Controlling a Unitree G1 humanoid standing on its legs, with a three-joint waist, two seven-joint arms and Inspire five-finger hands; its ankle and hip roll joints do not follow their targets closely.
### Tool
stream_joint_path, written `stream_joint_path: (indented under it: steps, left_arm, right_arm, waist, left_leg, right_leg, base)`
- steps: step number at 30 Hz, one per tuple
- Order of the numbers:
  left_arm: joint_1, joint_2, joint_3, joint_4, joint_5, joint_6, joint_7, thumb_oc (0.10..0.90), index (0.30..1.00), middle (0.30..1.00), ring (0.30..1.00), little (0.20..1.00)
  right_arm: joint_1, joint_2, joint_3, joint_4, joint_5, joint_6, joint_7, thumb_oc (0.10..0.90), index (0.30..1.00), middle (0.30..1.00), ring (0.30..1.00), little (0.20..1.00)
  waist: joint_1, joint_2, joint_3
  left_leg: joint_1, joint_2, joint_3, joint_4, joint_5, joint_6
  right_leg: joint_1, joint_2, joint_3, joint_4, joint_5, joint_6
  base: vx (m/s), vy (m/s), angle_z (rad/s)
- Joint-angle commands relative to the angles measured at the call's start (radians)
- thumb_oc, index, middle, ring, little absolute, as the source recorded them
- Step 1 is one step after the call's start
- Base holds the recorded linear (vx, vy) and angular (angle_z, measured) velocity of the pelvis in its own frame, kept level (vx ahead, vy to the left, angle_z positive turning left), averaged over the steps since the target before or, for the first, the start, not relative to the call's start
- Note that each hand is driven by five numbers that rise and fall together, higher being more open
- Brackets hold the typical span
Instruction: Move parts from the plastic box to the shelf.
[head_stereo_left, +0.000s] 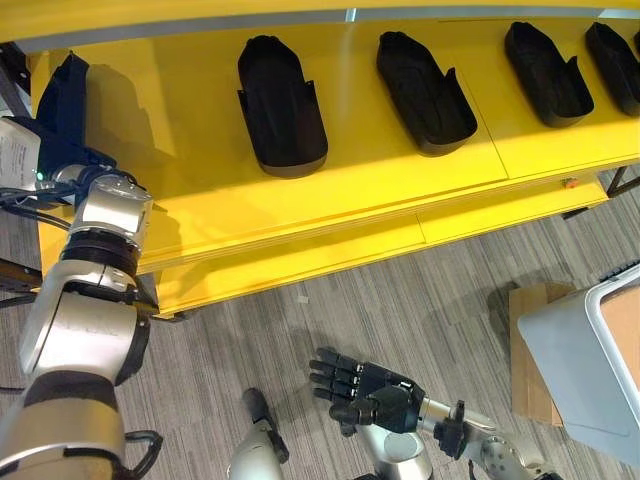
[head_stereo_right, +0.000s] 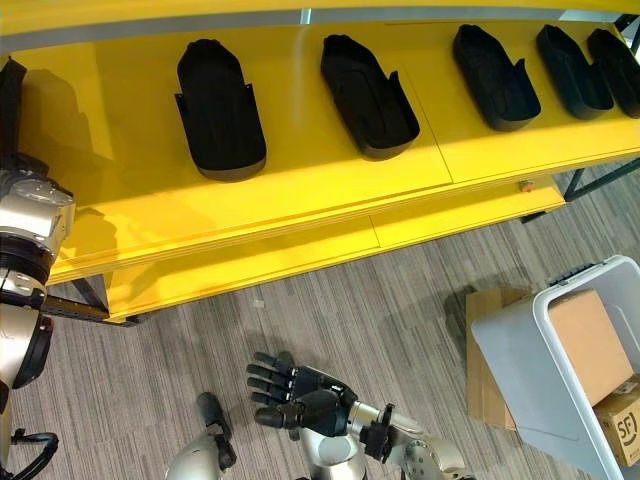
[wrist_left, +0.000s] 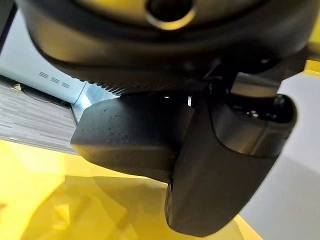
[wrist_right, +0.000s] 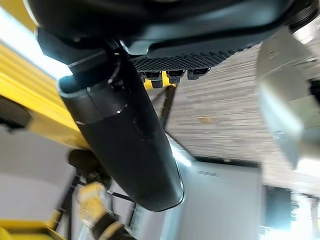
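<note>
Where the long yellow shelf (head_stereo_left: 400, 190) runs across the head views, black moulded plastic parts (head_stereo_left: 281, 105) lie in a row on its upper board, four in the left eye view, five in the right eye view, each apart from its neighbour with bare yellow between. The left hand (head_stereo_left: 62, 105) rests at the shelf's left end, well apart from the nearest part in the row; its wrist view shows a dark plastic piece (wrist_left: 132, 140) against the thumb (wrist_left: 225, 175) above the yellow board, and the fingers clasp it. The right hand (head_stereo_right: 300, 392) hangs low over the grey striped carpet floor (head_stereo_right: 380, 300), fingers spread and holding nothing. The grey plastic box (head_stereo_right: 530, 375) stands at lower right on the floor, cardboard cartons (head_stereo_right: 590, 345) inside it. Bare board runs along the shelf's front edge.
</note>
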Motion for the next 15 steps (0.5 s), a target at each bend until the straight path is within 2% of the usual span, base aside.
stream_joint_path:
  steps: [1, 2, 4, 5, 6, 7, 8, 9, 11, 12, 13, 15]
  left_arm:
    - [-0.05, 0.136, -0.043, -0.06, 0.053, -0.056, 0.015, 0.4, 0.3, 0.3, 0.3, 0.3]
    - [-0.046, 0.143, -0.046, -0.055, 0.039, -0.069, 0.008, 0.4, 0.3, 0.3, 0.3, 0.3]
    - [-0.019, 0.144, -0.029, -0.054, 0.035, -0.103, -0.008, 0.4, 0.3, 0.3, 0.3, 0.3]
    - [-0.014, 0.145, -0.024, -0.054, 0.034, -0.107, -0.017, 0.4, 0.3, 0.3, 0.3, 0.3]
    - [-0.009, 0.144, -0.019, -0.055, 0.034, -0.109, -0.024, 0.4, 0.3, 0.3, 0.3, 0.3]
    - [-0.002, 0.139, -0.012, -0.056, 0.038, -0.105, -0.028, 0.4, 0.3, 0.3, 0.3, 0.3]
    - [0.002, 0.136, -0.01, -0.058, 0.035, -0.101, -0.028, 0.4, 0.3, 0.3, 0.3, 0.3]
    - [0.007, 0.128, -0.011, -0.06, 0.028, -0.101, -0.023, 0.4, 0.3, 0.3, 0.3, 0.3]
    - [0.022, 0.111, -0.01, -0.067, 0.041, -0.11, -0.025, 0.4, 0.3, 0.3, 0.3, 0.3]
    - [0.027, 0.104, -0.01, -0.072, 0.046, -0.108, -0.025, 0.4, 0.3, 0.3, 0.3, 0.3]
    - [0.036, 0.095, -0.008, -0.085, 0.052, -0.1, -0.027, 0.4, 0.3, 0.3, 0.3, 0.3]
    - [0.05, 0.098, 0.0, -0.098, 0.059, -0.091, -0.037, 0.4, 0.3, 0.3, 0.3, 0.3]
  right_arm:
    - [0.022, -0.03, 0.032, -0.118, -0.023, -0.069, 0.143, 0.9, 1.0, 1.0, 1.0, 1.0]
    - [0.015, -0.049, 0.032, -0.138, -0.018, -0.062, 0.148, 0.9, 1.0, 1.0, 1.0, 1.0]
    - [0.016, -0.072, 0.039, -0.174, -0.016, -0.058, 0.138, 0.9, 1.0, 1.0, 1.0, 1.0]
    - [0.016, -0.081, 0.038, -0.181, -0.014, -0.053, 0.143, 0.9, 1.0, 1.0, 1.0, 1.0]
    - [0.018, -0.089, 0.036, -0.187, -0.019, -0.045, 0.152, 0.9, 1.0, 1.0, 1.0, 1.0]
    - [0.018, -0.099, 0.035, -0.189, -0.024, -0.033, 0.151, 0.9, 1.0, 1.0, 1.0, 1.0]
    - [0.016, -0.105, 0.034, -0.189, -0.032, -0.025, 0.152, 0.9, 1.0, 1.0, 1.0, 1.0]
    - [0.009, -0.11, 0.036, -0.183, -0.046, -0.02, 0.162, 0.9, 1.0, 1.0, 1.0, 1.0]
    - [0.002, -0.117, 0.053, -0.182, -0.046, -0.027, 0.171, 0.9, 1.0, 1.0, 1.0, 1.0]
    - [0.001, -0.116, 0.058, -0.186, -0.037, -0.025, 0.169, 0.9, 1.0, 1.0, 1.0, 1.0]
    - [-0.002, -0.112, 0.067, -0.197, -0.016, -0.015, 0.18, 0.9, 1.0, 1.0, 1.0, 1.0]
    - [-0.014, -0.105, 0.085, -0.22, 0.025, 0.003, 0.19, 0.9, 1.0, 1.0, 1.0, 1.0]
  waist:
    - [-0.02, -0.026, -0.086]
    - [-0.022, -0.026, -0.089]
    - [-0.023, -0.021, -0.079]
    - [-0.021, -0.022, -0.074]
    - [-0.021, -0.018, -0.068]
    - [-0.015, -0.015, -0.057]
    - [-0.011, -0.012, -0.051]
    - [-0.002, -0.006, -0.044]
    - [0.023, 0.005, -0.034]
    - [0.032, 0.007, -0.032]
    - [0.047, 0.012, -0.027]
    - [0.071, 0.008, -0.04]
  left_leg:
    - [-0.013, -0.012, 0.044, 0.189, -0.164, 0.098]
    - [-0.012, -0.006, 0.057, 0.215, -0.175, 0.1]
    - [-0.053, 0.039, 0.064, 0.374, -0.115, 0.065]
    - [-0.071, 0.046, 0.057, 0.426, -0.098, 0.059]
    - [-0.096, 0.052, 0.041, 0.464, -0.086, 0.054]
    - [-0.116, 0.044, 0.018, 0.454, -0.045, 0.045]
    - [-0.121, 0.035, 0.01, 0.417, -0.02, 0.039]
    - [-0.129, 0.017, 0.008, 0.314, 0.022, 0.029]
    - [-0.154, -0.005, -0.005, 0.128, 0.134, 0.001]
    - [-0.166, -0.005, -0.016, 0.101, 0.169, -0.008]
    - [-0.188, 0.0, -0.028, 0.067, 0.23, -0.008]
    - [-0.186, -0.018, -0.071, 0.025, 0.191, 0.01]
  right_leg:
    - [-0.03, -0.038, 0.03, 0.1, -0.102, 0.106]
    - [-0.036, -0.041, 0.016, 0.115, -0.109, 0.1]
    - [-0.038, -0.031, -0.011, 0.141, -0.126, 0.071]
    - [-0.033, -0.028, -0.015, 0.148, -0.132, 0.062]
    - [-0.027, -0.02, -0.018, 0.158, -0.14, 0.052]
    - [-0.014, -0.007, -0.01, 0.172, -0.153, 0.043]
    - [-0.003, -0.002, -0.006, 0.175, -0.159, 0.041]
    - [0.021, 0.006, 0.001, 0.167, -0.169, 0.041]
    - [0.069, 0.024, 0.007, 0.142, -0.184, 0.04]
    - [0.084, 0.03, 0.009, 0.135, -0.188, 0.036]
    - [0.095, 0.042, 0.01, 0.124, -0.175, 0.027]
    - [0.103, 0.034, 0.031, 0.128, -0.187, 0.035]
  base:
    - [0.09, -0.088, 0.1]
    - [0.11, -0.123, 0.2]
    - [0.1, -0.139, 0.2]
    - [0.12, -0.112, 0.33]
    - [0.15, -0.03, 0.49]
    - [0.16, 0.027, 0.43]
    - [0.18, 0.111, 0.22]
    - [0.16, 0.145, -0.01]
    - [0.17, 0.137, 0.1]
    - [0.11, 0.073, 0.29]
    - [0.11, 0.093, 0.17]
    - [0.11, 0.129, -0.1]
